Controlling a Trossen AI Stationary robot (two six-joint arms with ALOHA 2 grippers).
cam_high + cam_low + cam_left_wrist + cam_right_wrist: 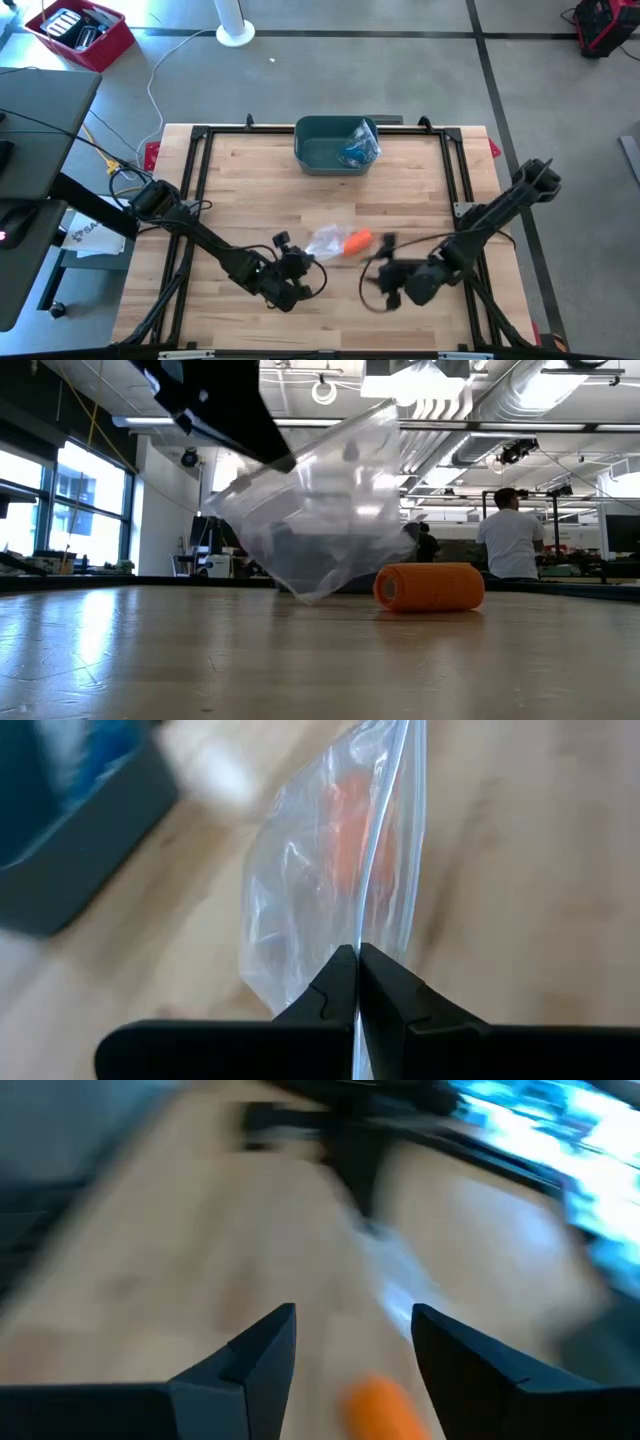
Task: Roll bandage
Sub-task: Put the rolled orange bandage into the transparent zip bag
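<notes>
Left gripper [357, 982] pinches the clear bag [320, 900] edge, jaws pressed together; right gripper [355, 1342] spread, empty – orange bandage roll [430, 587] lies on the table [250, 180] beside the bag – keep the bag lifted clear

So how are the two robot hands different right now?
The left hand is shut, pinching the edge of the clear plastic bag; the right hand stands open and holds nothing. In the high view, the left hand sits left of the bag, while the right hand sits right of the orange bandage roll. Both hover well above the table's middle.
</notes>
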